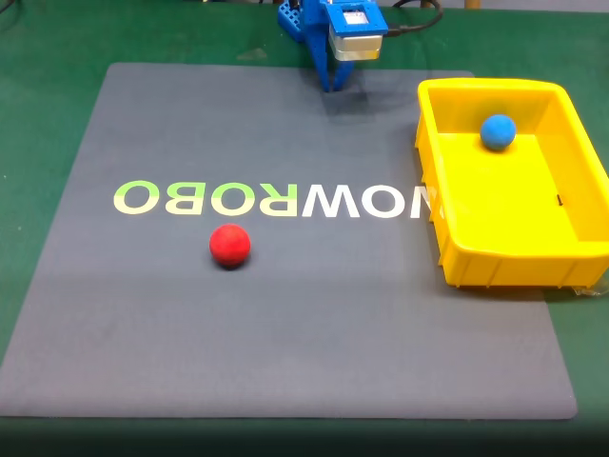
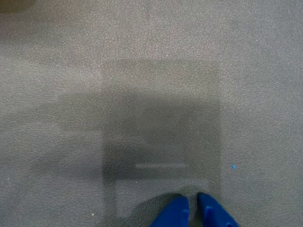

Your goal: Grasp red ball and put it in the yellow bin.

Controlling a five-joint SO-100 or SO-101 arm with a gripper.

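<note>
The red ball (image 1: pixel 229 245) lies on the grey mat (image 1: pixel 143 314), left of centre, just below the printed lettering. The yellow bin (image 1: pixel 457 257) stands at the mat's right edge with a blue ball (image 1: pixel 498 131) inside near its far wall. My blue gripper (image 1: pixel 330 84) hangs at the back of the mat, far from the red ball and left of the bin. In the wrist view its two blue fingertips (image 2: pixel 175 213) nearly touch, with nothing between them, so the gripper (image 2: pixel 192 208) is shut over bare mat (image 2: pixel 142 71).
White-and-green lettering (image 1: pixel 276 200) runs across the mat's middle. Green table surface (image 1: pixel 38 114) surrounds the mat. A cable (image 1: pixel 419 21) trails from the arm at the back.
</note>
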